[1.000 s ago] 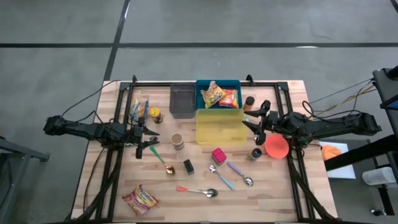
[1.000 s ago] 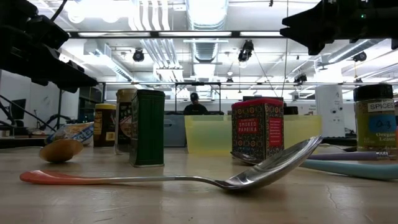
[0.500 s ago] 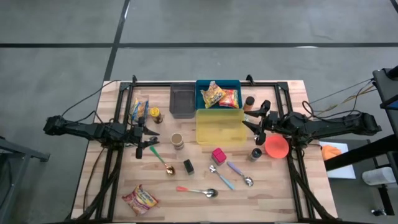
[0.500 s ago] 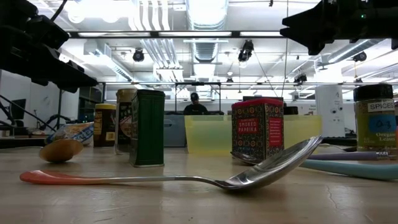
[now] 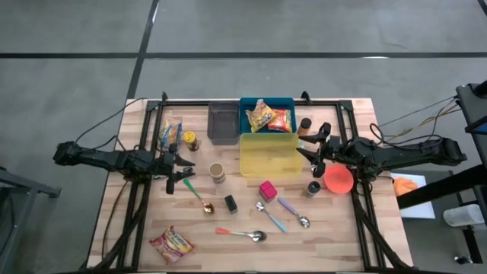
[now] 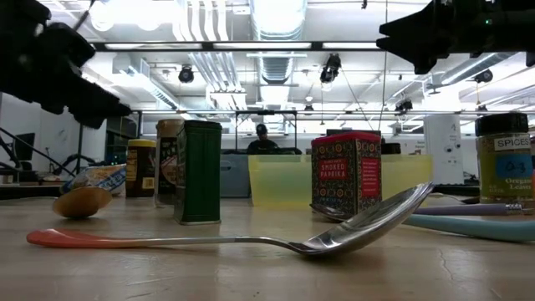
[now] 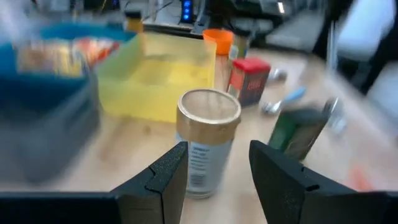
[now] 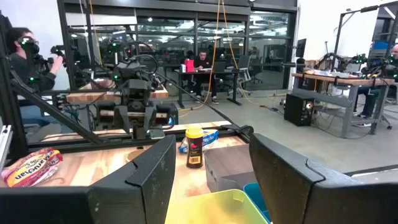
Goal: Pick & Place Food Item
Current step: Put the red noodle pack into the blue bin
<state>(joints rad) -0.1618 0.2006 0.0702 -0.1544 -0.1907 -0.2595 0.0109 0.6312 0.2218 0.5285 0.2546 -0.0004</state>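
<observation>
If the left gripper [image 5: 179, 180], spread and holding nothing, drops too fast, it could knock over the gold-lidded jar [image 7: 207, 141] just left of the yellow bin [image 5: 269, 154]. Two snack bags [image 5: 269, 119] lie in the blue bin [image 5: 245, 114] behind it. Right of it, the right gripper [image 5: 313, 156] hangs spread and empty. The wooden surface [image 5: 137, 236] stands in a big workshop with desks.

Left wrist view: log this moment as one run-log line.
left gripper: open, empty | ahead: gold-lidded cylindrical spice jar, upright on wooden table | beyond: translucent yellow plastic bin | right gripper: open, beside bin
</observation>
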